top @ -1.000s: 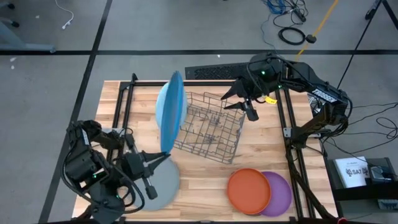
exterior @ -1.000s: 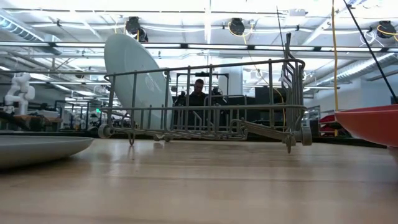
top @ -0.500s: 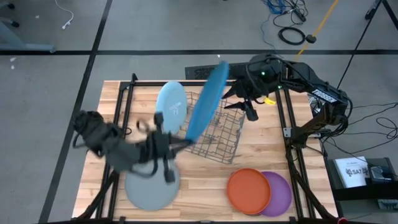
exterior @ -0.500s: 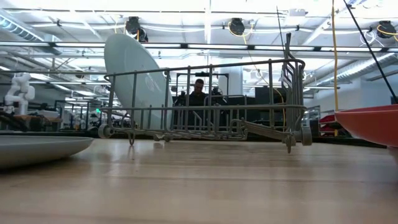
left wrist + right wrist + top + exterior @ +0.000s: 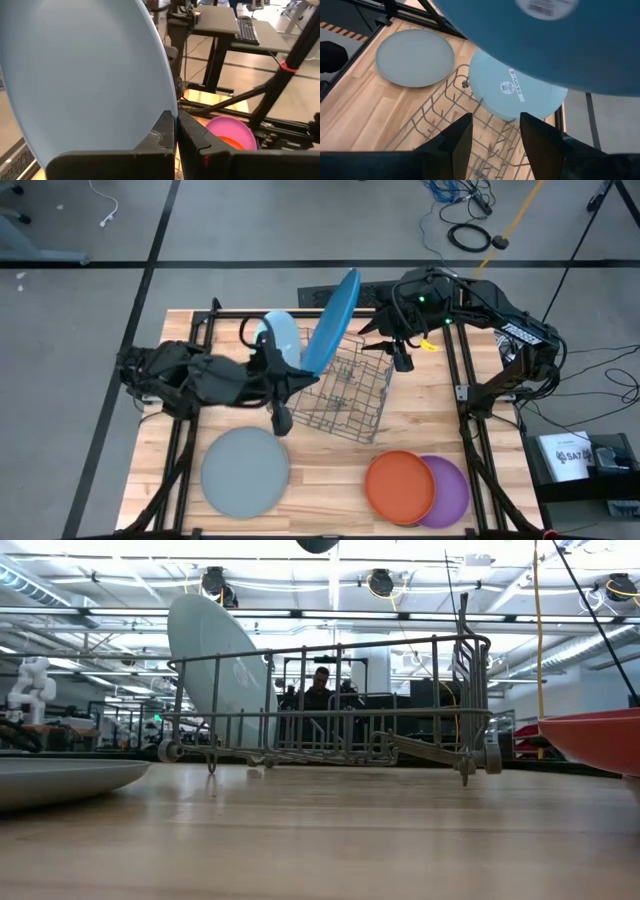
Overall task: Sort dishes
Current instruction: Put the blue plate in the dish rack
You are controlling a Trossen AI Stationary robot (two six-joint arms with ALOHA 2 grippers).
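Note:
My left gripper [image 5: 298, 375] is shut on a blue plate [image 5: 330, 320], held high over the left end of the wire rack [image 5: 345, 385]. A pale blue plate [image 5: 275, 340] stands on edge in the rack's left end and also shows in the low view [image 5: 215, 660]. A grey plate [image 5: 245, 470] lies flat on the table near the front left. An orange plate [image 5: 400, 485] lies partly over a purple plate [image 5: 450, 492] at the front right. My right gripper [image 5: 385, 345] is open and empty above the rack's far right corner. My left gripper pinches the blue plate's rim [image 5: 167, 112] between its two fingers, at the plate's lower edge. The fingers come from the table's left side. The plate rises tilted above the fingers, lifted clear of the rack and the table.
The rack [image 5: 330, 705] stands in the middle of the table, with the dark frame rails [image 5: 470, 410] along both sides. Bare wood lies between the grey plate and the orange plate. A person [image 5: 318, 690] is in the room beyond the table.
My left gripper has carried the blue plate from above the grey plate toward the far edge and the right, over the rack's left end. The plate has tipped from edge-on to slanted. The pale blue plate, partly hidden under it before, still shows in the rack.

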